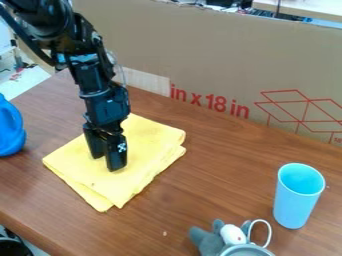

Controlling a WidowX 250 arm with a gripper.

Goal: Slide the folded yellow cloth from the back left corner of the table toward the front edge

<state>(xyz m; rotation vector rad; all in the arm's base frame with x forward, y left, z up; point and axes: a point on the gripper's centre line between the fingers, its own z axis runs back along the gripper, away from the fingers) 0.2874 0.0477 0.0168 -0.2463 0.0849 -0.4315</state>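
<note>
Starting L — blue plastic item (9, 127) at view's edge; then my end effector (107, 164), fingers slightly apart, low over folded yellow cloth (148, 142) on bench (220, 165); grey toy-like figure (210, 241), bottom ctr-R — upright light-blue cup (295, 205), far R.

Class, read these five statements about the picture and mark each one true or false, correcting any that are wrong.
1. The claw is at the yellow cloth. True.
2. The cloth is opened out to a single layer. False: the cloth is folded, with layers showing at its edges.
3. The light blue cup lies on its side. False: the cup stands upright.
4. The cardboard has red markings. True.
5. The grey toy touches the cloth. False: they are apart.
</note>
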